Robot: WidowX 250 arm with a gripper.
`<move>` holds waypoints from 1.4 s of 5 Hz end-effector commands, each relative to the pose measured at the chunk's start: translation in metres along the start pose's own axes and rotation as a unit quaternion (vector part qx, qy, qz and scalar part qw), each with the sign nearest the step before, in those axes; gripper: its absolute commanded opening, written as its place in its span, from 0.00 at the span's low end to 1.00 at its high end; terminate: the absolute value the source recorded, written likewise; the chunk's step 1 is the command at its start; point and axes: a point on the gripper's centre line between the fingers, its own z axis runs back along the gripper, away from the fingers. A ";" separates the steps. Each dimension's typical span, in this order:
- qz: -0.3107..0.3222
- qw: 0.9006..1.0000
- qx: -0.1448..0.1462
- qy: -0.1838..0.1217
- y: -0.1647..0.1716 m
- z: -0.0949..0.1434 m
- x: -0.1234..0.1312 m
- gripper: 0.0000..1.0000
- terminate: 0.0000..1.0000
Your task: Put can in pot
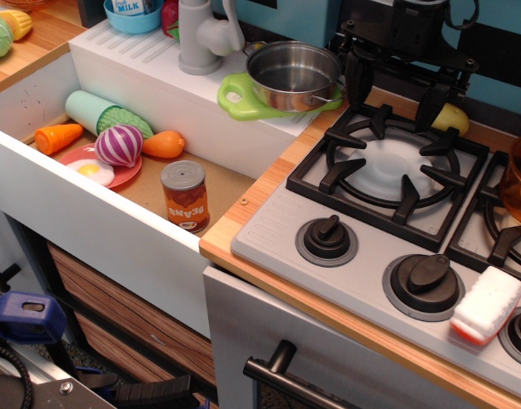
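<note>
The can (185, 196), with an orange-red "BEANS" label and a grey top, stands upright in the sink basin (234, 183) near its front right corner. The pot (292, 75), shiny steel with a thin handle, sits empty on a green board (233, 95) on the sink's back ledge, beside the stove. My gripper (395, 92) is black and hangs over the back of the left burner, to the right of the pot and far from the can. Its jaws stand wide apart with nothing between them.
The sink also holds a pink plate with a fried egg (94, 170), a purple onion (118, 145), carrot pieces (59, 136) and a green vegetable (102, 112). A grey faucet (200, 38) stands behind. An orange translucent vessel (520, 183), a yellow item (450, 117) and a white-red block (486, 305) are on the stove.
</note>
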 end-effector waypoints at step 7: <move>-0.008 0.999 0.044 -0.019 0.156 -0.044 -0.066 1.00 0.00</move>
